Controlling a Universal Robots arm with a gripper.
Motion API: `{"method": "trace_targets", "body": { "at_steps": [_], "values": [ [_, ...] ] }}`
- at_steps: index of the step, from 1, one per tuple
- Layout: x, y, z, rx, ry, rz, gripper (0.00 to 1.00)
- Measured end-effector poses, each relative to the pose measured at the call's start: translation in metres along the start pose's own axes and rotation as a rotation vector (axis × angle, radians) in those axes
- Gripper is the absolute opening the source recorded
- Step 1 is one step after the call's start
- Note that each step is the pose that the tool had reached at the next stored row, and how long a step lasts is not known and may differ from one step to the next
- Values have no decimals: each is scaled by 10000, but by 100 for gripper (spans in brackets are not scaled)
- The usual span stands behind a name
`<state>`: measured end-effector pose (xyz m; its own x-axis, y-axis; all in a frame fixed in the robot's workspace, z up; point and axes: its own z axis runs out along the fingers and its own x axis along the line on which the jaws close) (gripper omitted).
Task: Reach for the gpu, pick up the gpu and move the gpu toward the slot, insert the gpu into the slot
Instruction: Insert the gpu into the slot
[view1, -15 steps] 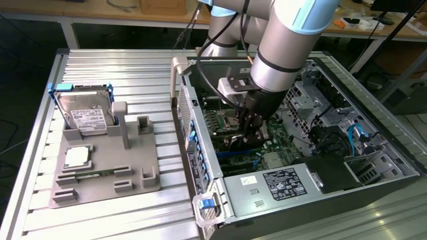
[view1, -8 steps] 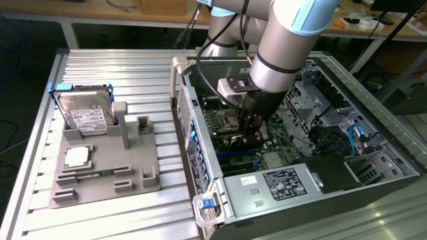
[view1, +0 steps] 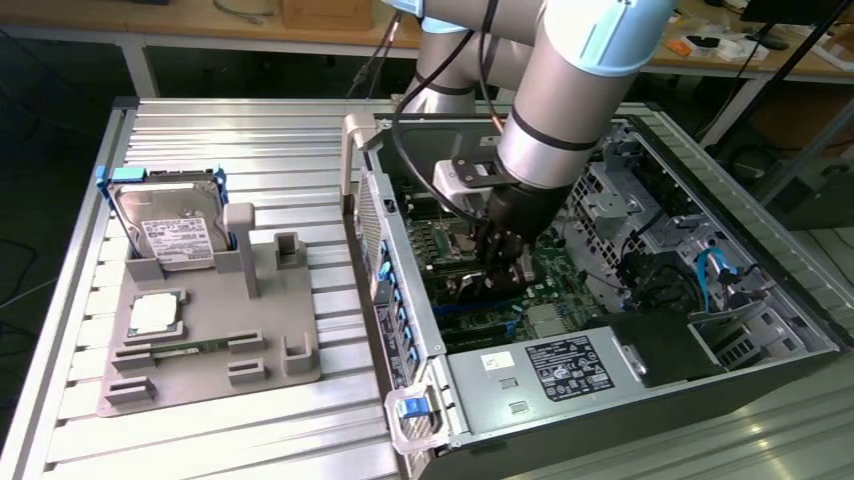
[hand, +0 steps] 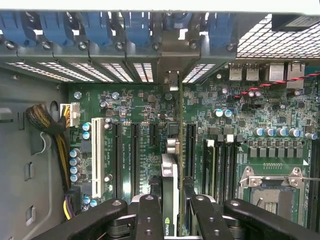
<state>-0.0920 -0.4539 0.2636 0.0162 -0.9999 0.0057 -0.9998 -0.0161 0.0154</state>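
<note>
At the exterior view's left, a hard drive (view1: 171, 238) stands in a gray tray (view1: 267, 330). To the right, inside the open case (view1: 374, 215), the gripper (view1: 502, 262) pinches the gpu (hand: 169, 175). The gpu stands on edge over the motherboard (hand: 135, 110), between long black slots (hand: 134, 150). Whether it is seated cannot be told.

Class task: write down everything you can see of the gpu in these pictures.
The gpu appears edge-on: a thin card with a silvery-grey edge and a small green logo near the tool, whose black fingers clamp it from both sides. It stands on its long edge above the green motherboard, parallel to the black slots, its far end near the rear grille. Whether it is seated cannot be told.
</note>
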Motion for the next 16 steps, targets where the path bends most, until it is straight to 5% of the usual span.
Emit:
{"method": "trace_targets", "body": {
  "at_steps": [16],
  "values": [
    [0,18,17,2,-3,0,27]
  ]
}}
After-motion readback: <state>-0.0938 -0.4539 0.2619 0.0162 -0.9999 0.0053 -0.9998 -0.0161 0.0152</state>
